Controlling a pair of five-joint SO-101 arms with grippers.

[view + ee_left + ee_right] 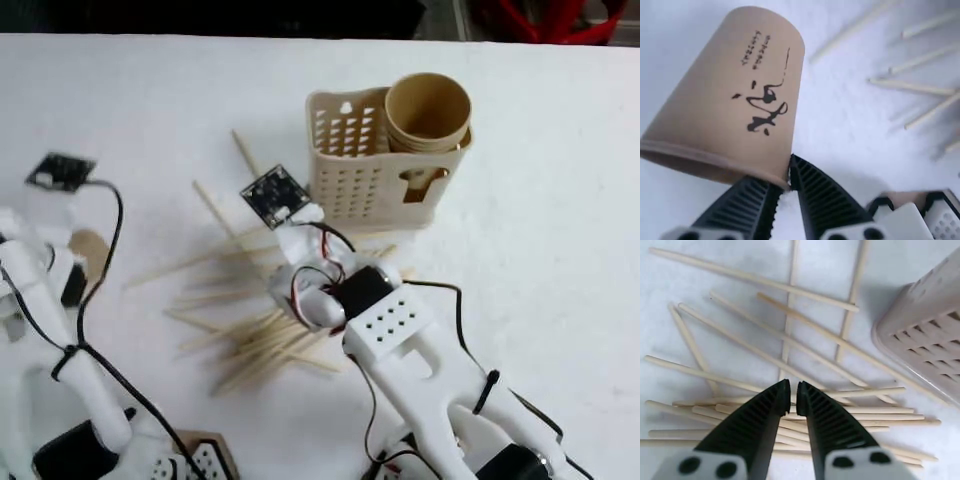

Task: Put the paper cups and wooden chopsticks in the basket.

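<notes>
My left claw (789,172) is clamped on the rim of one paper cup (735,100), which lies on its side at the near left of the table (540,220), half hidden under my arm from above. My right claw (793,390) is pressed together over the middle of the chopsticks (805,347), its tips just above them. They overlap, so I count perhaps fifteen. Farther off, just right of the pile, stands one basket (365,190) holding a stack of cups (428,110); how many are nested is hidden.
</notes>
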